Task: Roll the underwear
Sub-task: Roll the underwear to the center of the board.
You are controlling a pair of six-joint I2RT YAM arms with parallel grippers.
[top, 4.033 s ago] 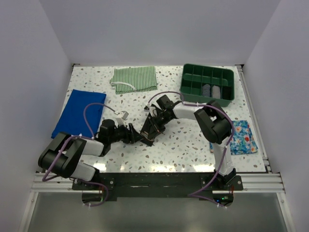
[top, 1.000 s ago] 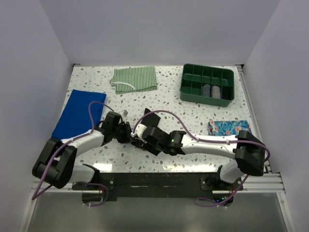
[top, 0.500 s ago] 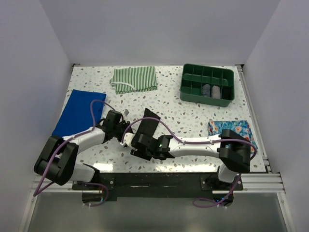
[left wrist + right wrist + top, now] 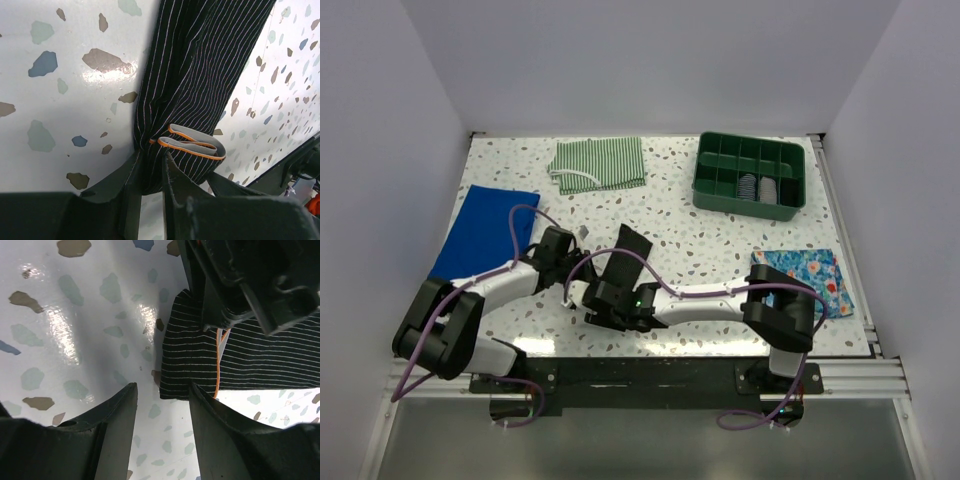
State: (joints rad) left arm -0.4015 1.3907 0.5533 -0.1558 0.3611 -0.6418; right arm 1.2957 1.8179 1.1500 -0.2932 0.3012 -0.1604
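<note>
At the far left of the overhead view, a blue cloth (image 4: 480, 232) is lying flat on the speckled table (image 4: 720, 250). A green-and-white striped cloth (image 4: 598, 163) is lying beyond it, toward the back edge. Your left gripper (image 4: 150, 162) is reaching low over the table near the middle. Its wrist camera is showing the two fingers pinching shut on one end of the underwear (image 4: 200, 75), right beside a looped grey band with an orange edge (image 4: 190, 149). Close up, the black fabric is showing thin pale pinstripes. The underwear is lying on the table in the centre, stretching away from the left gripper toward the back right as a narrow dark strip. Just to the right and nearer to you, your right gripper (image 4: 160, 395) is hovering low at the near corner of the same garment. Its fingers (image 4: 114, 415) are standing apart with a corner of the fabric lying in the gap, and you cannot tell whether they are touching it. Further right, a green divided tray (image 4: 745, 208) is sitting at the back, with small rolled items (image 4: 750, 186) in two front compartments. A blue floral cloth (image 4: 810, 280) is lying at the far right, partly behind the right arm's elbow
</note>
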